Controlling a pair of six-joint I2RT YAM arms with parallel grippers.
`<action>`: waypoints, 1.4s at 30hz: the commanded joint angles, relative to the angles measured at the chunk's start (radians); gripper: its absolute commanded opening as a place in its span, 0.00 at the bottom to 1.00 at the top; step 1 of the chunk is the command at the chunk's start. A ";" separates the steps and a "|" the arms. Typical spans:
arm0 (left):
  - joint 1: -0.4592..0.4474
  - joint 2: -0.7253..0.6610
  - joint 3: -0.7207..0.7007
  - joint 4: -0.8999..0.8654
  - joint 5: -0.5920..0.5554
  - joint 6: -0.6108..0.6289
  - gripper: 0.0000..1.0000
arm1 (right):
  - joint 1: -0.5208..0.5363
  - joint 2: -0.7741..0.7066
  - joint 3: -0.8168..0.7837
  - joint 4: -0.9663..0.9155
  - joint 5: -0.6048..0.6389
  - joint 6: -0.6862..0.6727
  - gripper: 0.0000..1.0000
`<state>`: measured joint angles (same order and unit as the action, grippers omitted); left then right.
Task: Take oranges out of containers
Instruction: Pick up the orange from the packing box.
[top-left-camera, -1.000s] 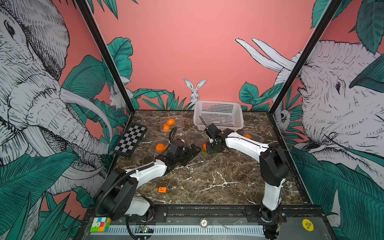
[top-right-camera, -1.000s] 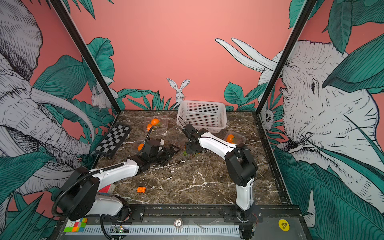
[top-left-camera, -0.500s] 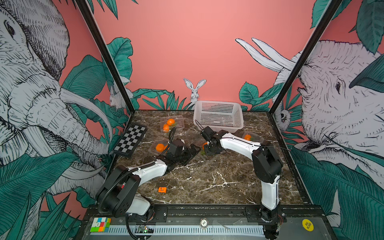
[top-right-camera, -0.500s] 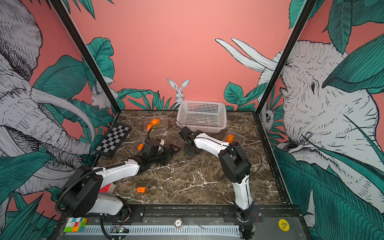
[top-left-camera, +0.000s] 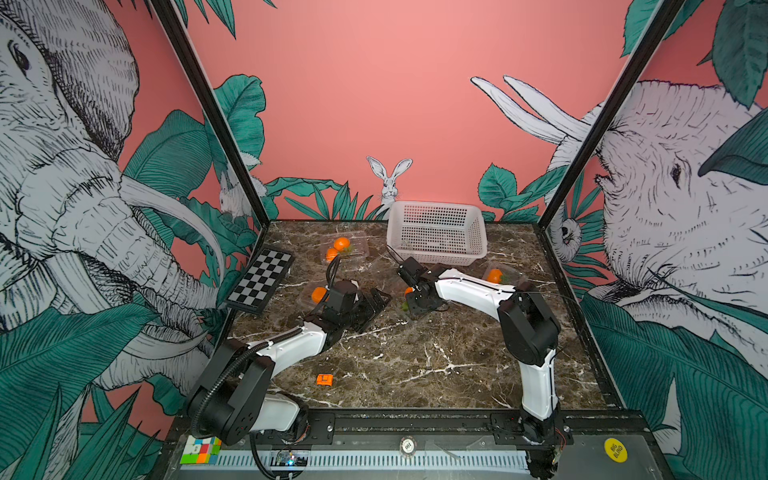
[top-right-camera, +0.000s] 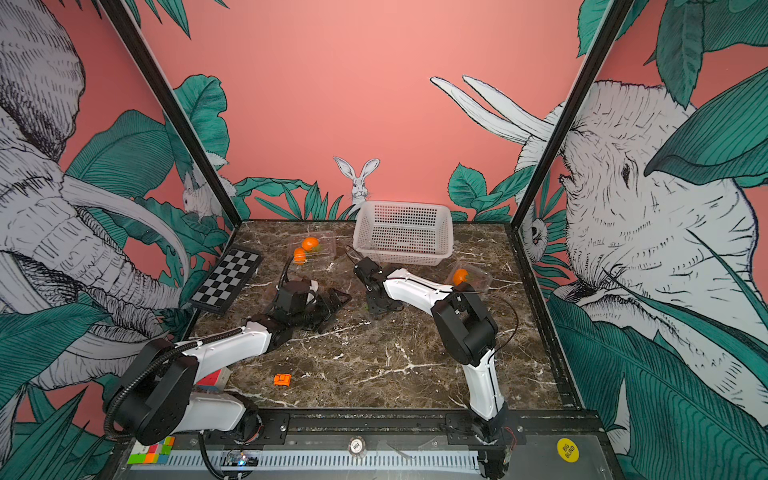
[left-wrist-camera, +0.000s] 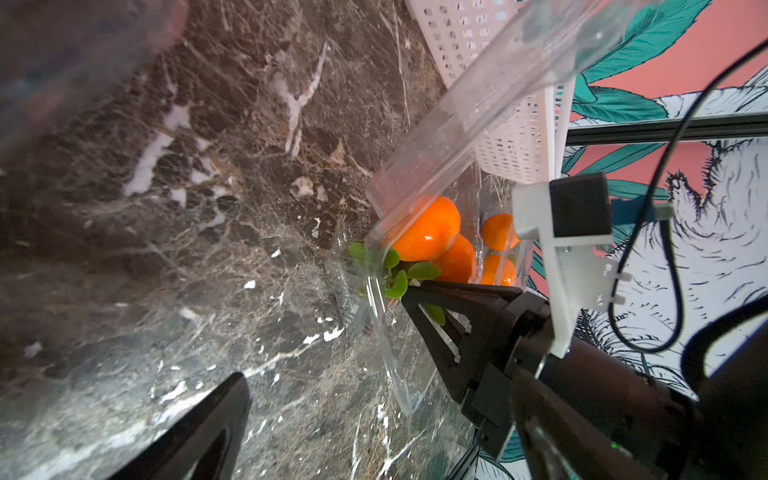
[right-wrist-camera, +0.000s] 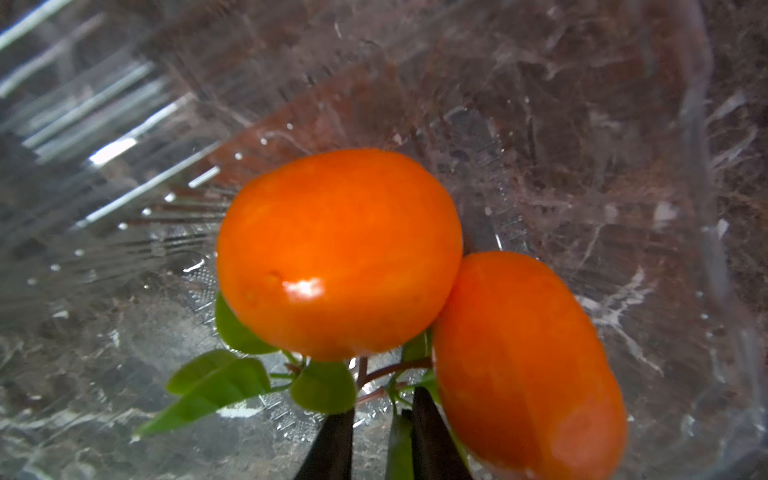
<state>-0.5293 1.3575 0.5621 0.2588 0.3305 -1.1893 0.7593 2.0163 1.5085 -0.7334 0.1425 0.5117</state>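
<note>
The right gripper (right-wrist-camera: 384, 409) had its tips standing nearly together with a green leaf (right-wrist-camera: 399, 440) in the slit; whether it truly pinched could not be told. Just beyond, two glossy oranges (right-wrist-camera: 338, 253) lay touching inside an open clear container (right-wrist-camera: 124, 145) on the marble table (top-left-camera: 415, 365), its lid (left-wrist-camera: 478, 104) tilted up. The left gripper (top-left-camera: 372, 303), spread wide and empty, lay close by. The oranges looked light, smooth and ready to roll. The twig (right-wrist-camera: 395, 368) looked thin enough to tear, so a hold across an orange's body seemed safer. The flimsy container would likely slide.
</note>
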 joint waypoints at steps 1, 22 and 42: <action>0.003 -0.035 -0.013 -0.023 0.003 0.017 0.99 | 0.008 0.000 0.009 -0.020 0.035 -0.001 0.16; 0.003 -0.128 0.137 -0.183 -0.044 0.138 0.99 | -0.010 -0.168 0.138 -0.048 0.003 0.000 0.00; -0.006 0.198 0.582 -0.211 0.018 0.243 0.99 | -0.385 -0.134 0.389 0.136 -0.203 0.179 0.00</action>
<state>-0.5297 1.5158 1.0882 0.0536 0.3180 -0.9714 0.4126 1.8259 1.8614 -0.6693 -0.0418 0.6334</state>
